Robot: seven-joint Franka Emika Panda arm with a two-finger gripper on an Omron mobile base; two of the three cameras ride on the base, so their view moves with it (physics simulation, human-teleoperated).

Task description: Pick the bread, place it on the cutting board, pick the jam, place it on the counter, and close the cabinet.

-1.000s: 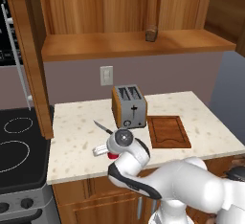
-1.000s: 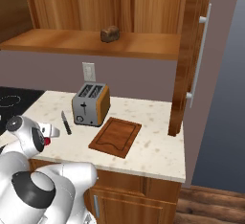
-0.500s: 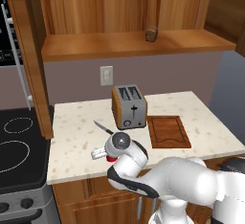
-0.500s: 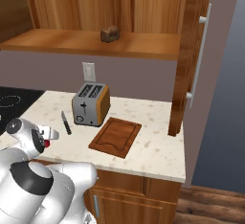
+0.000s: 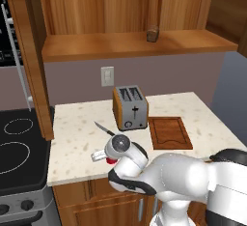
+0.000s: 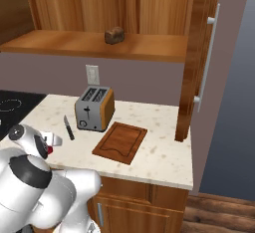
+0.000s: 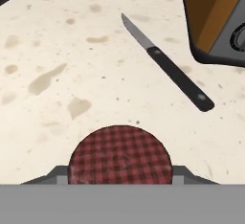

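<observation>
We are looking down on the jam point(image 7: 119, 154) at the bottom centre of the hand view, low over the counter point(image 7: 72, 65). The gripper point(image 7: 119, 179) is pinching its sides. It is probably rigid, smooth, fairly light, so gripping mid-body below the lid suits.

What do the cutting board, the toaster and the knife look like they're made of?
Cutting board: reddish-brown wood, matte, grain and edge groove showing.
Toaster: grey metal-looking front, orange-brown side panels, possibly wood.
Knife: grey metal-looking blade, black handle, likely plastic.
</observation>
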